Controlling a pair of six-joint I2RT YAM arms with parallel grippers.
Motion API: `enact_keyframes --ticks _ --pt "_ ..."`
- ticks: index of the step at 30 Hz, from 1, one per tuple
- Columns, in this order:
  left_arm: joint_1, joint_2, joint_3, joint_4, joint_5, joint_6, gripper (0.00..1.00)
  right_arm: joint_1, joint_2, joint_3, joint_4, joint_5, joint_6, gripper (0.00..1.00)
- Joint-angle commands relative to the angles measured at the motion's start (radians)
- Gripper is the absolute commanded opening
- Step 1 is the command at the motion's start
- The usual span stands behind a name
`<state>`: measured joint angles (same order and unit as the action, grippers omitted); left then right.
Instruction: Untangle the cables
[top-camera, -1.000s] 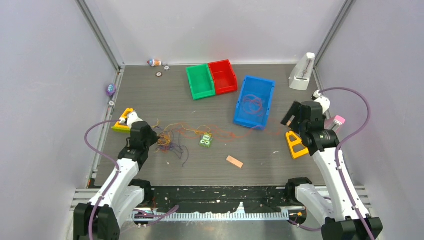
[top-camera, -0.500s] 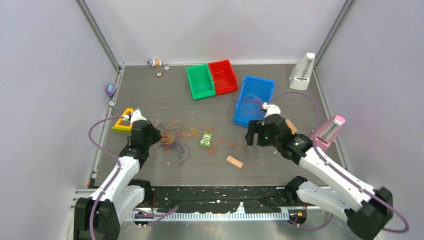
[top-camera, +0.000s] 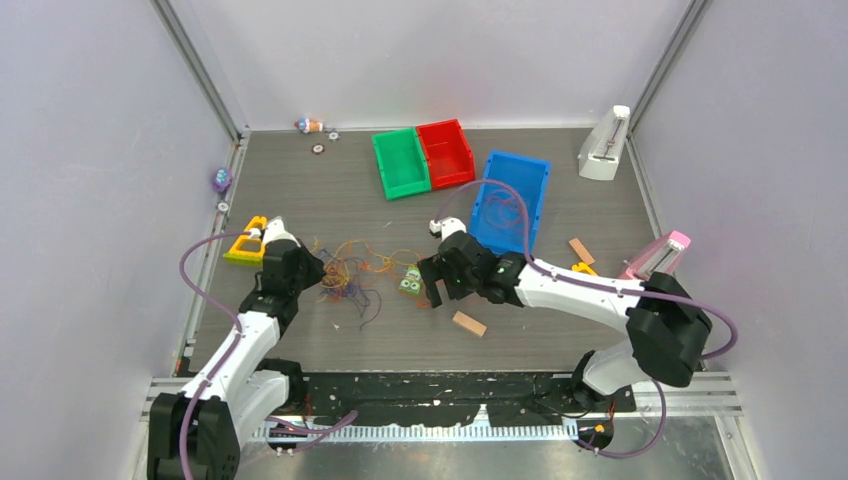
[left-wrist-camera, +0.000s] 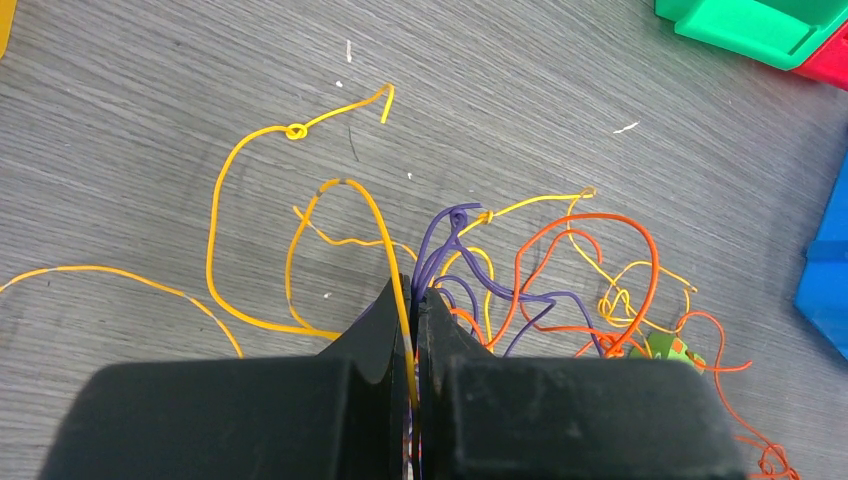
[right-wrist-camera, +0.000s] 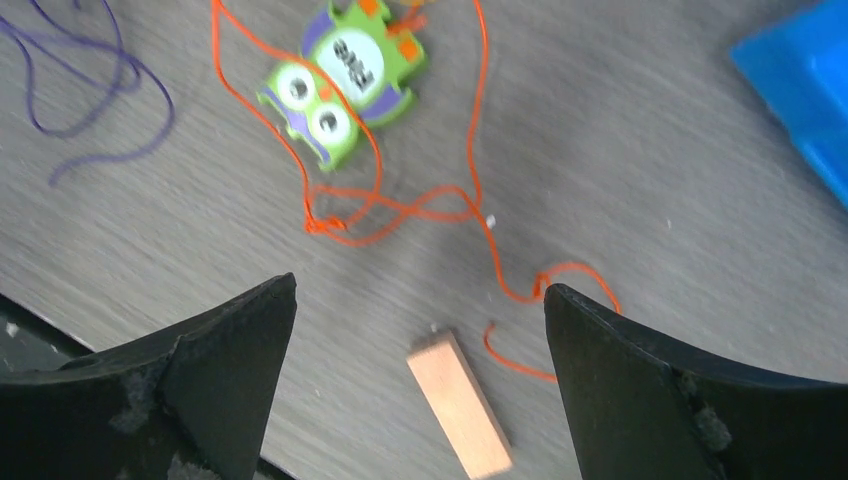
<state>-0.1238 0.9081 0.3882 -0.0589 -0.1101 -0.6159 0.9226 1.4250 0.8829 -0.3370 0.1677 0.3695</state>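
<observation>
A tangle of thin cables in yellow, orange-red and dark purple lies left of centre on the table. In the left wrist view the cables fan out ahead of my left gripper, which is shut on a yellow and several purple strands. It shows in the top view at the tangle's left edge. My right gripper is open and empty, just right of a green owl toy. In the right wrist view it hovers over loose orange strands.
A small wooden block lies on the table near the right gripper, also visible from above. Green, red and blue bins stand at the back. A yellow piece lies left, another block right.
My right arm has swung far left across the table, from the right side to beside the owl toy. The left gripper stays shut on the cables, shifted slightly.
</observation>
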Motion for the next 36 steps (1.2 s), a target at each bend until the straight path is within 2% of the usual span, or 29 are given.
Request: enact_keyframes --ticks 1,7,9,11,12,13,14,16,20,28,30,36 --pt "0.004 0.006 0.026 0.05 0.015 0.016 0.0 0.004 0.058 0.083 0.104 0.053 0.029 1.0" --pt "0.004 0.005 0.028 0.05 0.024 0.014 0.0 0.004 0.193 0.131 0.103 0.113 0.06 0.99" --pt "0.004 0.005 0.028 0.05 0.024 0.013 0.0 0.004 0.236 0.14 0.104 0.119 0.072 0.93" --pt "0.004 0.006 0.028 0.05 0.024 0.015 0.0 0.003 0.27 0.155 0.081 0.128 0.088 0.73" --pt "0.004 0.005 0.028 0.048 0.021 0.016 0.0 0.003 0.278 0.169 0.063 0.151 0.107 0.5" --pt "0.004 0.002 0.027 0.047 0.018 0.016 0.0 0.002 0.281 0.169 0.038 0.163 0.113 0.4" --pt "0.004 0.002 0.028 0.045 0.013 0.015 0.0 0.0 0.278 0.161 0.029 0.186 0.123 0.21" --pt "0.004 -0.004 0.026 0.039 -0.001 0.01 0.0 -0.008 0.245 0.129 0.011 0.213 0.132 0.08" --pt "0.004 -0.02 0.02 0.028 -0.033 0.0 0.0 -0.083 0.123 0.039 -0.017 0.225 0.141 0.05" --pt "0.004 -0.059 0.001 0.015 -0.099 -0.021 0.0 -0.385 -0.299 -0.111 -0.085 0.181 0.097 0.05" --pt "0.004 -0.063 -0.001 0.008 -0.112 -0.026 0.0 -0.464 -0.393 -0.111 -0.119 0.207 0.081 0.05" --pt "0.005 -0.063 0.01 -0.045 -0.202 -0.048 0.0 -0.567 -0.607 -0.072 -0.224 0.378 0.077 0.05"
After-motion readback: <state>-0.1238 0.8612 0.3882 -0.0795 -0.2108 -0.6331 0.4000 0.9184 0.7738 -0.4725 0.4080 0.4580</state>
